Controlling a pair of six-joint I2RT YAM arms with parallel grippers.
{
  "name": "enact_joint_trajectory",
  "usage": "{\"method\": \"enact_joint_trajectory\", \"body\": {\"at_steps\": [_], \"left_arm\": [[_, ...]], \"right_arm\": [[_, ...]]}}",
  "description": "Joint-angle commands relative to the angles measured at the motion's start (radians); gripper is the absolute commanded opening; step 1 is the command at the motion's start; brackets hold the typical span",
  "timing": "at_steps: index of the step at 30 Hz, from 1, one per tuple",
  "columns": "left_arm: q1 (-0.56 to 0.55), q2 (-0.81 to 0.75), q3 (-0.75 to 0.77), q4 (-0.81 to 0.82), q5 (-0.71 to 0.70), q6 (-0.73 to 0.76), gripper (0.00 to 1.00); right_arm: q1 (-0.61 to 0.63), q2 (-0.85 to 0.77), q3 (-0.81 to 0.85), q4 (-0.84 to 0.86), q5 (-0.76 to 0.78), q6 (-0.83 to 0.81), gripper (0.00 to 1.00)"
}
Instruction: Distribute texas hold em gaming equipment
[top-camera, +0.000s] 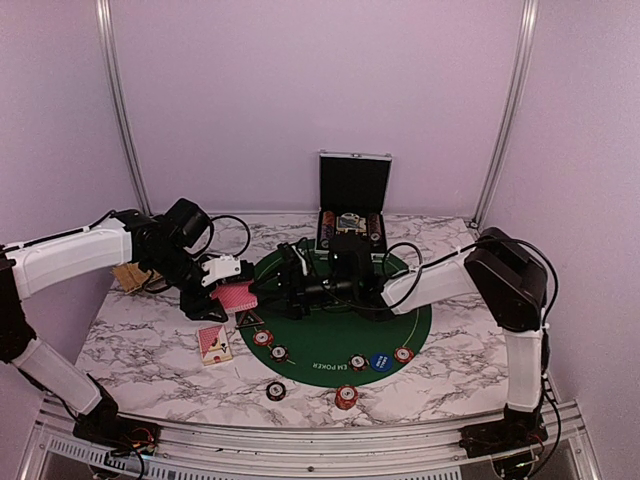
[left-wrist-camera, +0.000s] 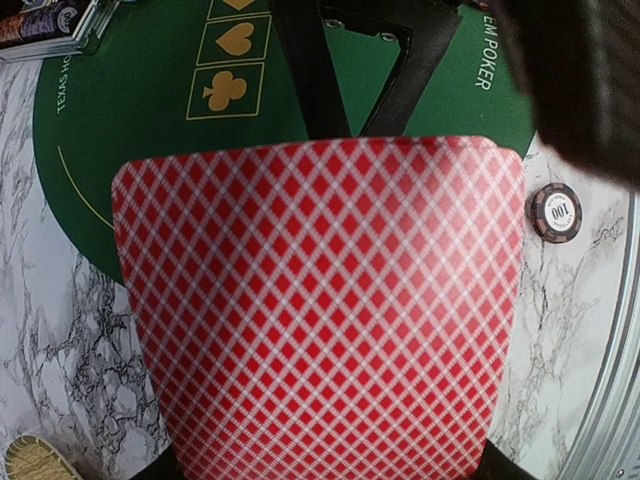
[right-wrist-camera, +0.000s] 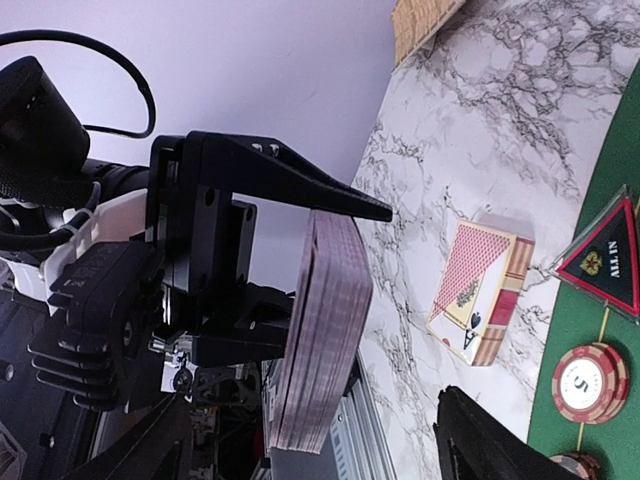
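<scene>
My left gripper (top-camera: 236, 292) is shut on a deck of red-backed playing cards (top-camera: 238, 297), held above the left edge of the mat. The deck fills the left wrist view (left-wrist-camera: 320, 300) and shows edge-on in the right wrist view (right-wrist-camera: 320, 340). My right gripper (top-camera: 285, 282) is open, just right of the deck, its dark fingers (left-wrist-camera: 305, 70) beyond the cards. A card box (top-camera: 214, 343) lies on the marble. A dark triangular token (top-camera: 248, 319), several poker chips (top-camera: 262, 338) and a blue disc (top-camera: 380, 361) sit along the mat's near edge.
A round green felt mat (top-camera: 400, 330) covers the table's middle. An open metal case (top-camera: 353, 205) with chips stands at the back. A straw basket (top-camera: 130, 277) sits at the far left. Two chips (top-camera: 346, 397) lie on the marble near the front rail.
</scene>
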Motion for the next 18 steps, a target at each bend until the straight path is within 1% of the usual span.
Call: {"method": "enact_joint_trajectory", "body": {"at_steps": [1,8,12,13,18], "left_arm": [[-0.015,0.009,0.035,-0.015,0.018,-0.016,0.01],[-0.036,0.005,0.042,-0.016,0.015,-0.018,0.01],[-0.047,0.008,0.05,-0.015,0.008,-0.02,0.0],[-0.05,0.009,0.052,-0.016,0.005,-0.021,0.0],[-0.058,0.014,0.06,-0.013,-0.005,-0.02,0.0]], "right_arm": [[0.008,0.04,0.058,0.062,-0.014,0.045,0.8],[0.012,0.082,0.086,0.105,-0.02,0.089,0.74],[0.015,0.107,0.107,0.134,-0.032,0.12,0.68],[0.015,0.113,0.112,0.137,-0.035,0.123,0.66],[0.017,0.127,0.118,0.167,-0.045,0.15,0.44]]}}
